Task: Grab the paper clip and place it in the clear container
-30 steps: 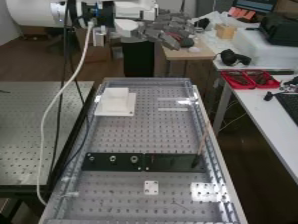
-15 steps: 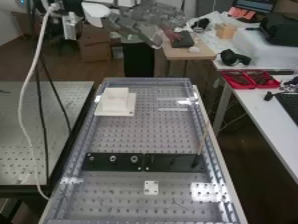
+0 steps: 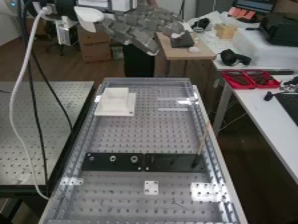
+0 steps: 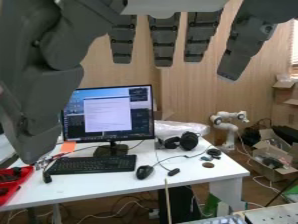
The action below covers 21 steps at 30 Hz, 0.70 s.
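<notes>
Higher than half a second ago, my dark grey hand (image 3: 136, 31) hangs at the high view's top, fingers (image 4: 164, 46) straight and spread, holding nothing. One thin wire-like piece (image 3: 179, 204), possibly the paper clip, lies lower centre, within the edges of the perforated metal bench (image 3: 113, 200).

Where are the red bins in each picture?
High view: red bins at the right, on the white desk, farther away than the keyboard.
Wrist view: red bins on the desk, beside the keyboard, partly cut off by the picture's edge.
Shared landmark: the keyboard.
</notes>
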{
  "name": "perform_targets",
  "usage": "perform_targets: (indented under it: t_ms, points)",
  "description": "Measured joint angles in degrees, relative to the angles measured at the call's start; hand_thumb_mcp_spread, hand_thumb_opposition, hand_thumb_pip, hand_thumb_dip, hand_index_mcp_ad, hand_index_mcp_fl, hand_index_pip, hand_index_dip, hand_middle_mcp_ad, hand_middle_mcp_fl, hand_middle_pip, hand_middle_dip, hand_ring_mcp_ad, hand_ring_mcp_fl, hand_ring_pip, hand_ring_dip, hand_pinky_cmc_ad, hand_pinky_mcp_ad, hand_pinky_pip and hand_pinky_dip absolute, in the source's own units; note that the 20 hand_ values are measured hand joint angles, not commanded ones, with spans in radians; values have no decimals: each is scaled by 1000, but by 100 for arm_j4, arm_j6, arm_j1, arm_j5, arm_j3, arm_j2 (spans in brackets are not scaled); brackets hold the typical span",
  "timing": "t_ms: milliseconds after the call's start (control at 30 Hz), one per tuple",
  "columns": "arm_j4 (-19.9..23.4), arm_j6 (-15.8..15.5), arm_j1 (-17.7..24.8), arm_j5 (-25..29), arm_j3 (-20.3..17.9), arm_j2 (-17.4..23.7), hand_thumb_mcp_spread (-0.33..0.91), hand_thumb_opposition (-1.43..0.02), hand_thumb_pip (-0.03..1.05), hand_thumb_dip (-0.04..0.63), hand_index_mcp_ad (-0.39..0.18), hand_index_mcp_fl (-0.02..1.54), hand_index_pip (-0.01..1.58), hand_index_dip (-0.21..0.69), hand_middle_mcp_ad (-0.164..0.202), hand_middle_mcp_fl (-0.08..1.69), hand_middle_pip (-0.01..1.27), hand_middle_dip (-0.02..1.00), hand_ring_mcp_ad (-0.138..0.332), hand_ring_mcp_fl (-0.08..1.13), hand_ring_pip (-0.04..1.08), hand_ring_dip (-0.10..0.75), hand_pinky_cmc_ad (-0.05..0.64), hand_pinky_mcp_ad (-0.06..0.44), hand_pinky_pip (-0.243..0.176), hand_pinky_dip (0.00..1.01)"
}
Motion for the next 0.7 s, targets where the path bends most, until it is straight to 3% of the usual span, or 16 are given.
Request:
perform_targets:
  t_ms: [700]
  points:
    - [-63,-151,-127,-239,106,-80,316,-747,367,148,-141,52,103,215,89,7,136,204,134,0,80,113,414,295,-124,473]
